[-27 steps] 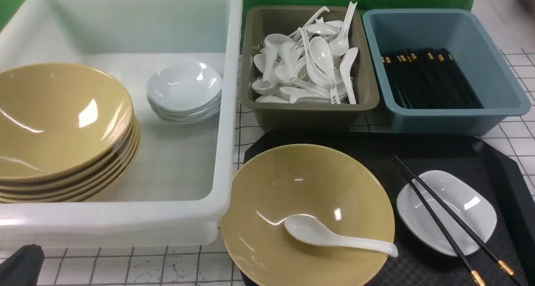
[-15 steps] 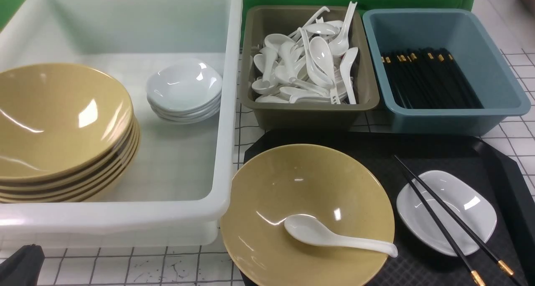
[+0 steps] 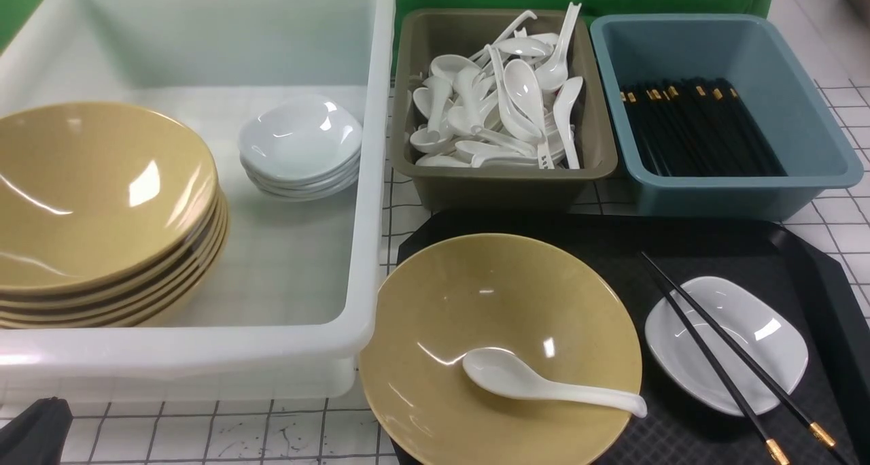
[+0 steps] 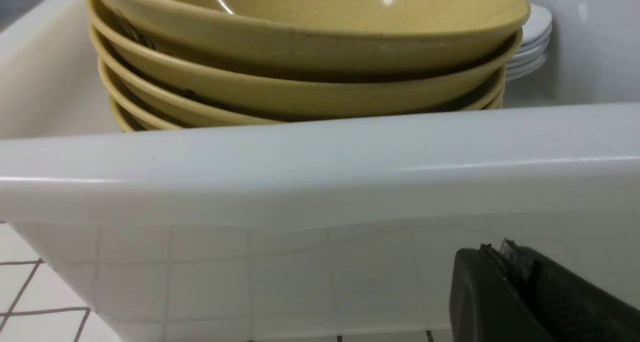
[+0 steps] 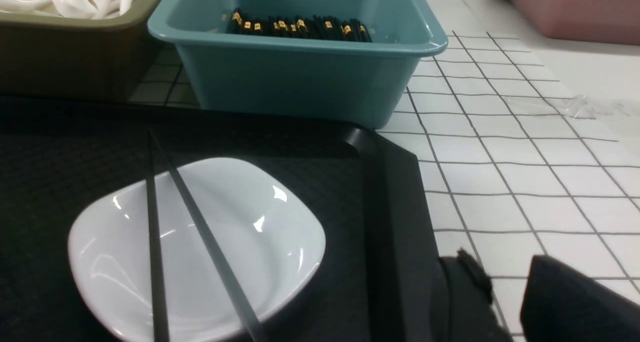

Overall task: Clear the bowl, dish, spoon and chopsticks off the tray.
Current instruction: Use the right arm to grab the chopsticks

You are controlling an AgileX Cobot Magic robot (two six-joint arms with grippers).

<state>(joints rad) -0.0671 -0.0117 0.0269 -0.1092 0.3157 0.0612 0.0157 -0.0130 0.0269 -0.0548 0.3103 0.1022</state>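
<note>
While all four pieces sit on the black, diamond-textured tray (image 3: 802, 261) across the lower right of the front view, the sorting logic shows behind it. A white tub (image 3: 370, 179) at upper left holds a stack of yellow bowls (image 3: 102, 200) and a stack of white dishes (image 3: 299, 145). An olive bin (image 3: 503, 190) at top centre holds a heap of white spoons (image 3: 496, 111), and a blue bin (image 3: 714, 196) at upper right holds a row of black chopsticks (image 3: 693, 132), so each piece likely joins its match. The glossy mustard bowl (image 3: 503, 302) rests at the tray's left end with the thick-handled spoon (image 3: 530, 383) lying inside. The small rounded-square dish (image 3: 761, 336) lies at the right with the thin chopsticks (image 3: 747, 362) laid across it, so those loose pieces probably come off first. The left gripper (image 3: 34, 429) is a dark tip in the lower-left corner over the tiled counter (image 3: 272, 431). From the left wrist, its fingers are pressed together, empty, just outside the tub's smooth wall. From the right wrist, the right gripper (image 5: 502, 277) hangs beside the tray's raised rim, fingers apart and empty, near the dish.
</note>
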